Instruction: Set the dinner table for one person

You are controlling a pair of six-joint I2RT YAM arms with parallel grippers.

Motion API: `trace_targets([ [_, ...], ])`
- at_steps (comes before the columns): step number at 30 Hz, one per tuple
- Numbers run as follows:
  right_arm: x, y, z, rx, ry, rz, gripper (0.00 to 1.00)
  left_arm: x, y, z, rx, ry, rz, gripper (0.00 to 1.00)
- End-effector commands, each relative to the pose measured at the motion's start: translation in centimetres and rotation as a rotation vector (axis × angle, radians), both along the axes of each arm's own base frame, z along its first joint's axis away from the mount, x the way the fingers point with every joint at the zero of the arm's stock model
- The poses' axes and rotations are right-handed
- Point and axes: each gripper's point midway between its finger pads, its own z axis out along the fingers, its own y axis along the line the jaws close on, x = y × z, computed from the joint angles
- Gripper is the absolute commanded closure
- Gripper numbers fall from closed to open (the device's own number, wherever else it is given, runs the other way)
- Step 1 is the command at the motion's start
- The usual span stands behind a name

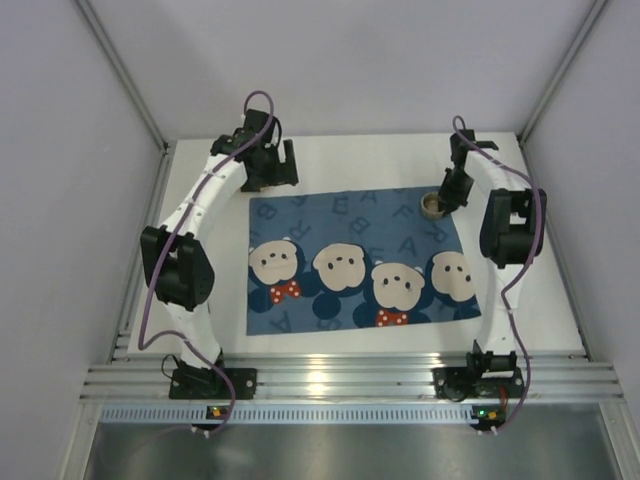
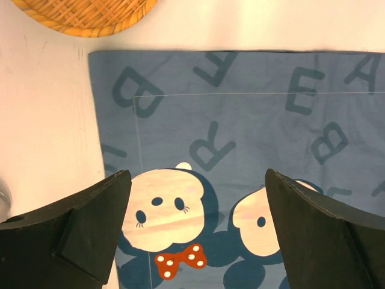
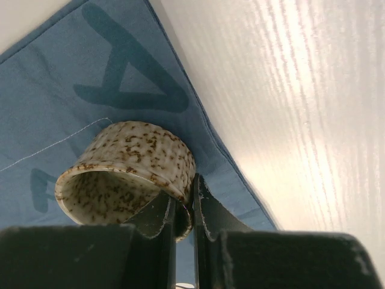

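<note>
The white dinner table (image 1: 380,160) carries a blue bear-printed placemat (image 1: 355,262). My right gripper (image 1: 452,192) is shut on the rim of a small brown-speckled cup (image 1: 432,205) at the mat's far right corner. In the right wrist view the fingers (image 3: 207,211) pinch the cup's wall (image 3: 138,150), which stands just inside the mat's edge (image 3: 54,90). My left gripper (image 1: 272,168) hovers at the mat's far left corner. In the left wrist view it (image 2: 197,177) is open and empty above the bear faces (image 2: 165,208).
A woven straw basket or plate (image 2: 87,15) lies on the table just past the mat's far left corner; the left arm hides it in the top view. Grey walls close in the table on three sides. An aluminium rail (image 1: 340,380) runs along the near edge.
</note>
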Motion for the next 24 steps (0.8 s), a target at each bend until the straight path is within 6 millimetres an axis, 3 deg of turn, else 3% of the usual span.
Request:
trace_targets([
  [1,1.4,1.1,0.2,-0.015,-0.036,0.019,1.0,0.2,1.2,0.7,-0.062,-0.022,0.028,0.02],
  [5,1.6,1.8,0.2,0.026,-0.054,0.017,1.0,0.8,4.1,-0.5,-0.102,-0.007,0.093,0.02],
  [9,1.3,2.5,1.7,0.065,-0.084,0.015,1.0,1.7,7.2,-0.3,-0.101,-0.012,0.157,0.02],
  [13,1.3,3.0,4.2,0.102,-0.145,0.007,1.0,1.7,8.1,-0.3,-0.095,-0.01,0.17,0.02],
  [16,1.7,5.1,4.6,0.215,-0.187,0.035,1.0,1.7,8.6,-0.8,-0.093,0.001,0.18,0.02],
  [19,1.3,7.2,3.1,0.317,-0.168,0.063,1.0,1.9,9.0,-1.0,-0.095,0.003,0.193,0.02],
  [24,0.4,7.9,-0.3,0.312,-0.097,0.065,1.0,2.5,10.0,-1.7,-0.102,0.011,0.229,0.03],
])
